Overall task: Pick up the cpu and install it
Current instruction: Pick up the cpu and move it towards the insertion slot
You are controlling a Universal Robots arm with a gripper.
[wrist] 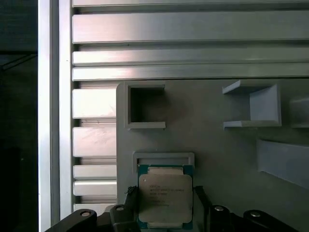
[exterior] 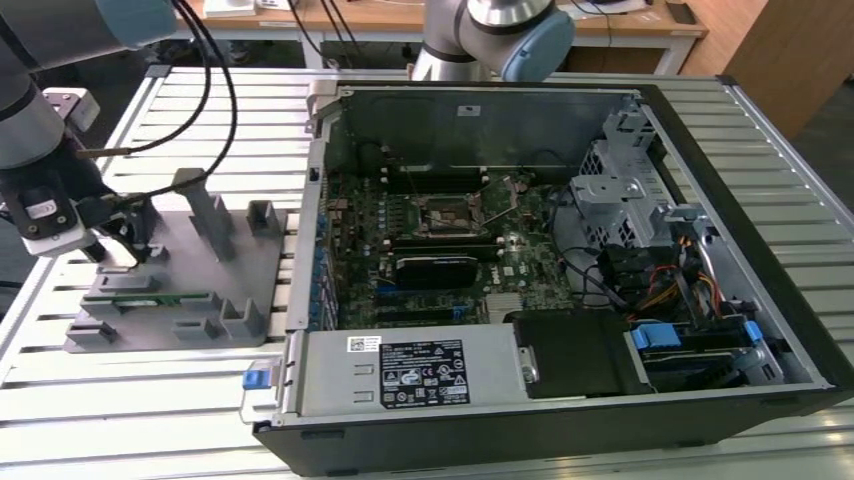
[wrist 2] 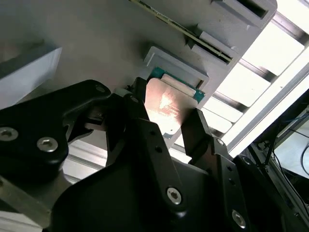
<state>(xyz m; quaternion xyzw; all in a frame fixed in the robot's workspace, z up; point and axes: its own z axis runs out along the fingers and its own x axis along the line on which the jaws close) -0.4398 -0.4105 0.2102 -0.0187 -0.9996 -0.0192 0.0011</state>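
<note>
The cpu [wrist: 165, 193], a flat square chip with a pale metal top and a teal rim, lies in a shallow pocket of the grey fixture plate [wrist: 212, 150]. My gripper [wrist: 165, 205] straddles it, one black finger against each side edge, shut on the chip. In the second wrist view the cpu [wrist 2: 166, 101] sits between the fingertips [wrist 2: 139, 94] of the gripper [wrist 2: 166, 113], still seated in its pocket. In the exterior view my gripper [exterior: 118, 255] is down at the fixture plate [exterior: 200, 290] on that view's left. The motherboard's socket [exterior: 447, 210] lies in the open computer case [exterior: 747, 180].
A long green memory stick [exterior: 147, 297] rests in a slot of the fixture plate, near its front. Grey upright posts [exterior: 214, 215] stand on the plate close to my gripper. The case's metal wall [exterior: 318, 200] rises between the plate and the motherboard. Cables [exterior: 200, 90] hang above the slatted table.
</note>
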